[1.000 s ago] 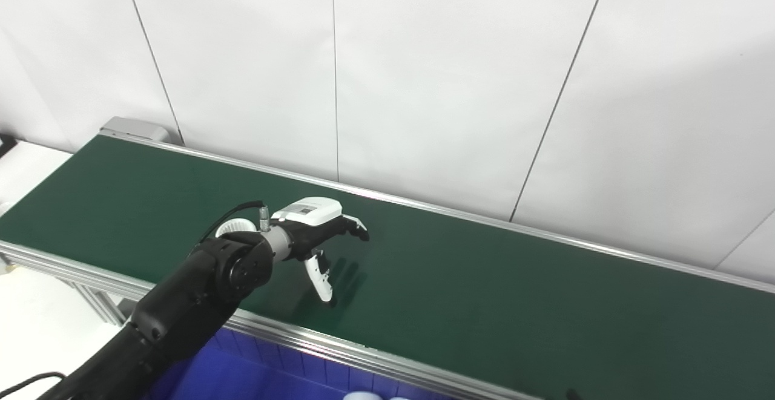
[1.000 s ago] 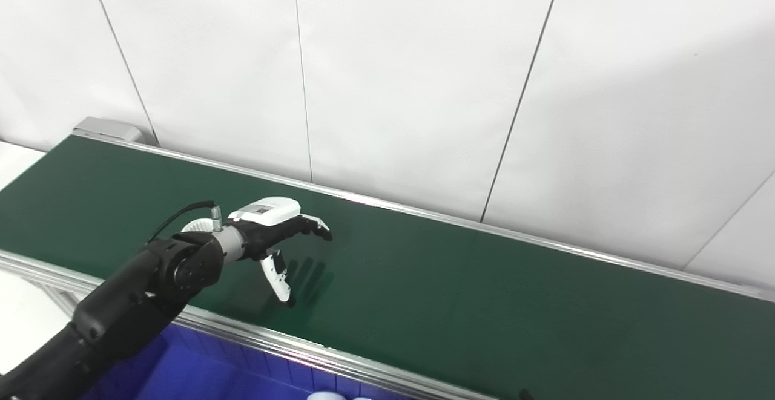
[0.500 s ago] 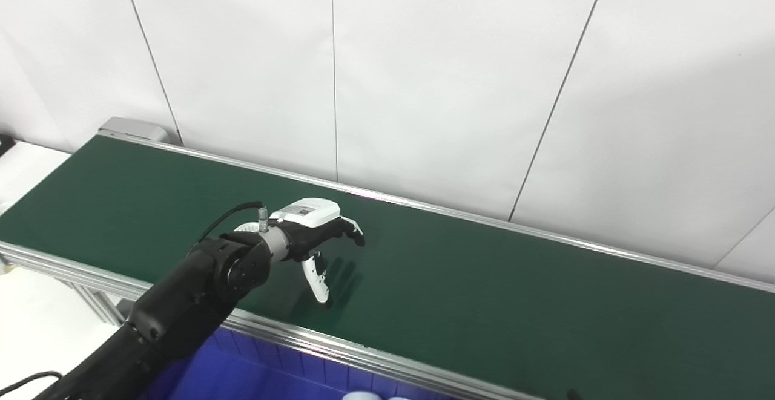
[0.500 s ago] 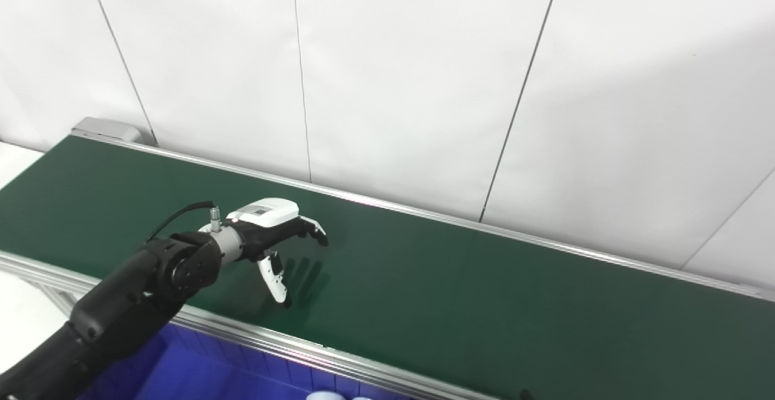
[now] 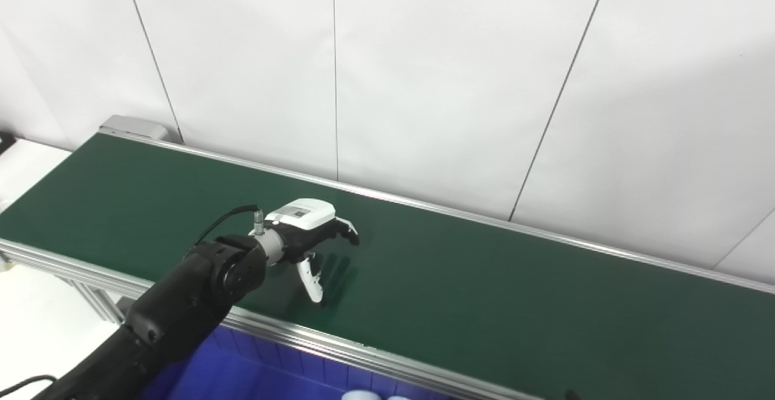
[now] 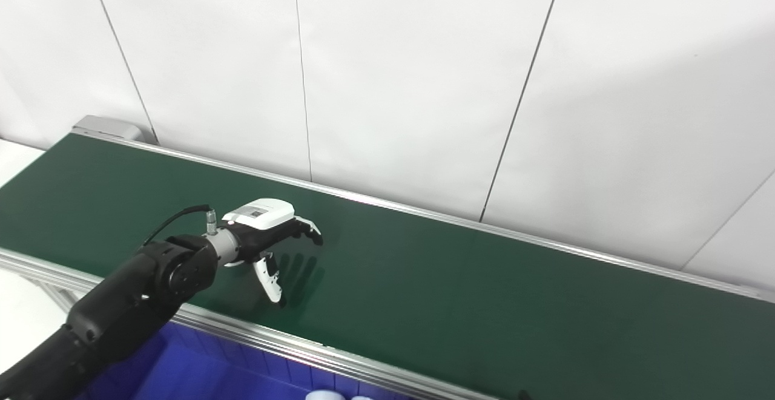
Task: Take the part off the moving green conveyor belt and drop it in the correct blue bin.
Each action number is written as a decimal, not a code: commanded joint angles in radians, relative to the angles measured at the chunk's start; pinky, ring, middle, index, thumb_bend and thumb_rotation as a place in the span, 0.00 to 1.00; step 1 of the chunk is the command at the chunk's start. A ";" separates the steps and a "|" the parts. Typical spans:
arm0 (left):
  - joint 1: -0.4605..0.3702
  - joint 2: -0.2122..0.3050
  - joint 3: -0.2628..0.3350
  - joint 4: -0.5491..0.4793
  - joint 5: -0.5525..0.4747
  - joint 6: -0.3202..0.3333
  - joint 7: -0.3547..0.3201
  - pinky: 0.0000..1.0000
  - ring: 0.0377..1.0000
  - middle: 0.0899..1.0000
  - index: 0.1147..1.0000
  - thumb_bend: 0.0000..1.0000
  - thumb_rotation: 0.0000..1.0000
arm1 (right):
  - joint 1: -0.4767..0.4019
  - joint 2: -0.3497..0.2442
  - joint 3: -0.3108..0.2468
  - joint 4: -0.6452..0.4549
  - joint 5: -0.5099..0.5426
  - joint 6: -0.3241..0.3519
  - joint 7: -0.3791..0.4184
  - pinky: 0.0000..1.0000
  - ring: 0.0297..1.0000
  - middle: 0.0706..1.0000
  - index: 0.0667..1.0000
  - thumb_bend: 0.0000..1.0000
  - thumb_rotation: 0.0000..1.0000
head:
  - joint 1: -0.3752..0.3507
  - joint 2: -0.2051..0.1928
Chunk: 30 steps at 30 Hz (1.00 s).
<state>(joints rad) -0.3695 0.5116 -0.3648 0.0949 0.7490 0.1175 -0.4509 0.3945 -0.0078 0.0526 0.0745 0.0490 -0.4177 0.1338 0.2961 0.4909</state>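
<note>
My left hand (image 5: 307,235) hovers just above the green conveyor belt (image 5: 484,291), near its front half. The hand is open: the fingers (image 6: 306,230) reach forward and the white thumb (image 5: 312,279) points down toward the belt, with nothing between them. Only a sliver of the white part shows by the wrist in either eye view; the spot behind the wrist (image 6: 221,244) is hidden by the arm. A blue bin (image 5: 242,376) sits below the belt's front rail. My right hand is out of the picture.
The belt's aluminium front rail (image 5: 363,351) runs between the belt and the bin. White rounded objects (image 5: 363,396) peek in at the bottom edge inside the bin. A white panelled wall (image 5: 424,85) stands right behind the belt.
The left hand has drifted a little left and back. The white ribbed round part seen behind the wrist a second ago has slid behind the hand and now barely shows.
</note>
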 commanded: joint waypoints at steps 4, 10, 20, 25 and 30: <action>-0.028 0.023 0.007 0.002 0.017 -0.036 0.040 0.73 0.78 0.81 0.75 0.90 0.00 | 0.005 0.009 -0.007 -0.023 0.004 -0.052 0.011 0.77 0.81 0.83 0.93 0.24 0.92 | 0.001 0.001; -0.032 0.021 0.000 0.016 0.034 -0.044 0.047 0.73 0.78 0.81 0.75 0.91 0.00 | 0.003 0.010 -0.010 -0.023 0.009 -0.052 0.017 0.77 0.81 0.83 0.94 0.25 0.92 | 0.002 0.002; -0.028 0.020 0.001 0.019 0.038 -0.050 0.055 0.72 0.76 0.79 0.75 0.91 0.00 | 0.003 0.008 -0.014 -0.022 -0.008 -0.052 0.010 0.77 0.81 0.83 0.93 0.25 0.92 | 0.003 0.004; -0.023 0.016 0.004 0.016 0.038 -0.049 0.057 0.71 0.76 0.79 0.75 0.92 0.00 | 0.004 0.009 -0.013 -0.024 -0.002 -0.052 0.014 0.77 0.81 0.83 0.94 0.25 0.94 | 0.004 0.003; -0.021 0.018 0.005 0.011 0.042 -0.047 0.056 0.71 0.76 0.80 0.75 0.91 0.00 | 0.004 0.008 -0.014 -0.023 0.009 -0.051 0.022 0.78 0.81 0.83 0.94 0.26 0.92 | 0.006 0.006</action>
<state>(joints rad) -0.3688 0.5113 -0.3709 0.1259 0.7865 0.0880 -0.4250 0.3955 -0.0041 0.0418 0.0742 0.0491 -0.4178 0.1461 0.3006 0.4955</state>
